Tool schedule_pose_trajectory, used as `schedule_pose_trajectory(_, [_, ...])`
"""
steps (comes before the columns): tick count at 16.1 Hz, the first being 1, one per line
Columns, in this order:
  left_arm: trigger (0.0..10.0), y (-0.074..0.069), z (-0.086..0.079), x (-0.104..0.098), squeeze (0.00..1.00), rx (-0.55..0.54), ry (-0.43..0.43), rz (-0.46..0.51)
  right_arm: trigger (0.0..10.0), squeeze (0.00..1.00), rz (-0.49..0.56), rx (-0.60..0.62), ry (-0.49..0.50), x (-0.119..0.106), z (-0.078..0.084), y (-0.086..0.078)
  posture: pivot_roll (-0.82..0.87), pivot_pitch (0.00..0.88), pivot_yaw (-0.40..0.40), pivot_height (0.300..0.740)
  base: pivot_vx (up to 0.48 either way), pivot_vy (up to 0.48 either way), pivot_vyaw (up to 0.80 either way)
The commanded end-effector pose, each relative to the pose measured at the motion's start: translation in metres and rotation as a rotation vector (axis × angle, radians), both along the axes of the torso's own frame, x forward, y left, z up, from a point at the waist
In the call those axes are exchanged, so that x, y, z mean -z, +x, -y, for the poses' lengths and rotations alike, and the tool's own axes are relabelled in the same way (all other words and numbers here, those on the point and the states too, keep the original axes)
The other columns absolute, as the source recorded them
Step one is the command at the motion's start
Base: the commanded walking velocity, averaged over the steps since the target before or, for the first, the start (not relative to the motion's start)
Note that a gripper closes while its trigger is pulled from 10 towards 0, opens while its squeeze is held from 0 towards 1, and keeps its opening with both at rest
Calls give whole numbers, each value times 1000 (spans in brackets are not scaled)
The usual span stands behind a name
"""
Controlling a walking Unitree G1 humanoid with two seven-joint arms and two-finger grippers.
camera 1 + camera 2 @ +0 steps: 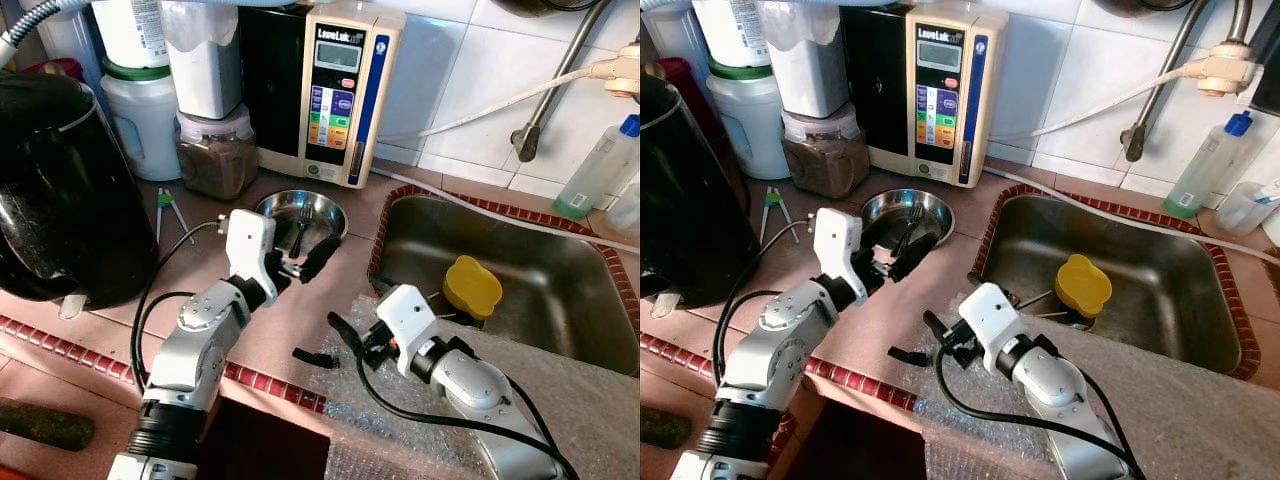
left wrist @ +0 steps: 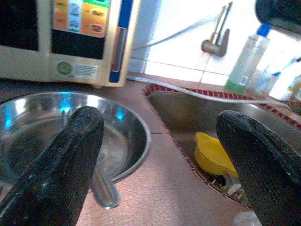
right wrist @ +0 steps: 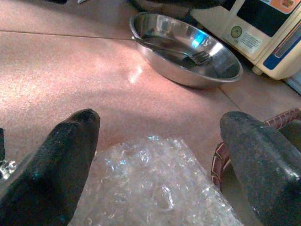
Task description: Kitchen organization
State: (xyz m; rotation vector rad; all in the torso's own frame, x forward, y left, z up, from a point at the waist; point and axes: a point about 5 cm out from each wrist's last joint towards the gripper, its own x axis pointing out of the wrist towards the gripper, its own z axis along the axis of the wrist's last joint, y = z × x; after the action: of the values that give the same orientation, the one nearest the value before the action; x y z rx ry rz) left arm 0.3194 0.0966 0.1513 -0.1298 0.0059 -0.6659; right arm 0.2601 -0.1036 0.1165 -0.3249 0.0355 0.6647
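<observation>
1. We see our left pincer (image 1: 305,262) hanging at the near rim of the steel bowl (image 1: 330,215) on the table (image 1: 300,320), its two black fingers spread wide and holding nothing.
2. A fork (image 3: 200,57) lies inside the bowl, its handle resting over the rim on the side nearest our left pincer; in the left wrist view the handle end (image 2: 104,193) sits just beside one finger (image 2: 56,165), but we cannot tell whether they touch.
3. Our right pincer (image 1: 328,340) hovers low over the table's front edge, near a sheet of bubble wrap (image 3: 155,183). Its fingers are also spread and empty.
4. A yellow sponge-like piece (image 1: 472,285) lies in the sink (image 1: 560,270), with what may be more cutlery beside it, too small to be sure.
5. At the back stand a water ionizer (image 1: 340,90), a jar of brown powder (image 1: 215,150), white containers (image 1: 145,110) and a black kettle (image 1: 60,190). A small green-handled tool (image 1: 165,205) lies loose on the table.
6. We judge the tidying barely begun: nothing is gripped, and the fork and bowl sit unsorted.
7. The likely next step is closing the left pincer on the fork handle. It is thin and slick, so it could slip or rattle the bowl.
</observation>
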Motion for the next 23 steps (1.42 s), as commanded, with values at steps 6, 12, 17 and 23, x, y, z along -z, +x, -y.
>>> schedule_pose_trajectory(6, [10000,5,1,19,0,-28,70,27,10000,184,-51,66,178,-17,9,2,67,0,-66,740,0,0,0])
schedule_pose_trajectory(12, [7765,14,6,25,0,-56,68,40,10000,0,-138,3,186,-12,9,-7,59,0,-68,740,0,0,0])
schedule_pose_trajectory(17, [2196,18,12,35,0,-57,68,42,10000,0,-165,-40,187,-13,6,-14,43,0,-65,740,0,0,0])
schedule_pose_trajectory(23, [10000,15,21,42,0,4,73,38,10000,0,-168,-40,169,-13,5,-13,46,0,-69,740,0,0,0])
